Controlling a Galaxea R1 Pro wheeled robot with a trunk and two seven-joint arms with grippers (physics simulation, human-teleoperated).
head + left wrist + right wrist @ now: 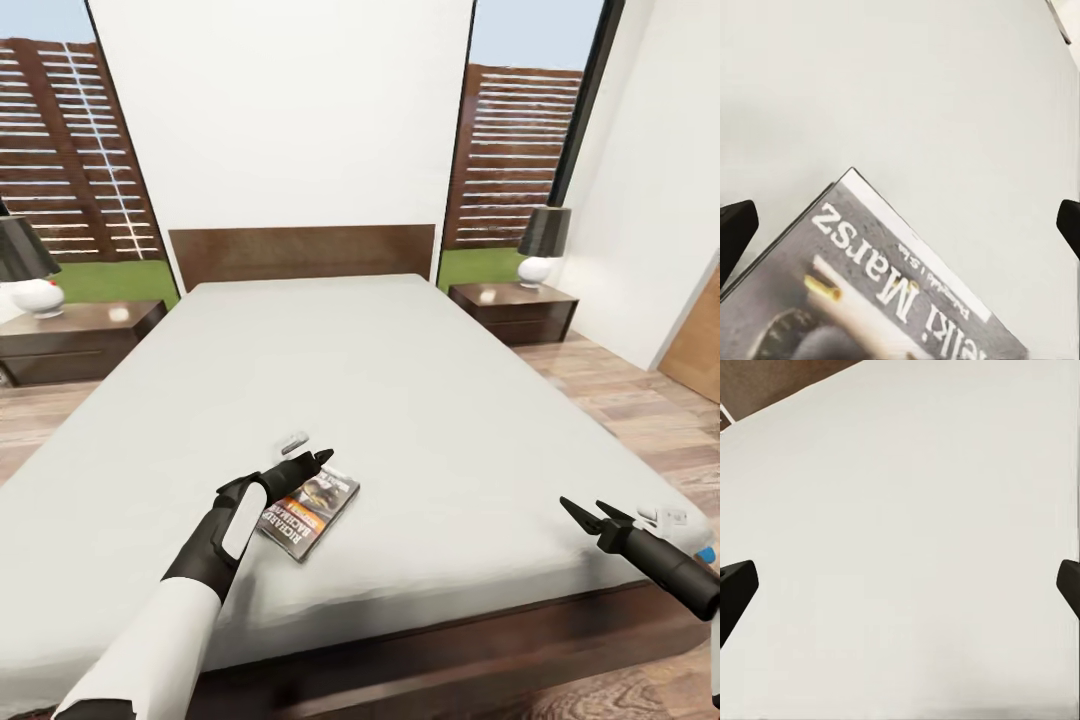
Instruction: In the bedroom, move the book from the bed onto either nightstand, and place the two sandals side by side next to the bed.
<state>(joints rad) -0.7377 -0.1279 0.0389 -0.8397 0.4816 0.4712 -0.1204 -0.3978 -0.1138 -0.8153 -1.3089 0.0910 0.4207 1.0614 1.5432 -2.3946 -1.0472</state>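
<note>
Your left gripper [318, 459] hovers spread wide over the book [312, 509], lying flat and diagonal on the bed [400, 380], while your right gripper [588, 515] is also open.

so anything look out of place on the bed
The book lies askew near the foot of the bed, cover up, with the left pincer open over it. A small pale object lies just beyond; too small to identify.

Head high, facing headboard; both wrists close over bed [400, 370].
</note>
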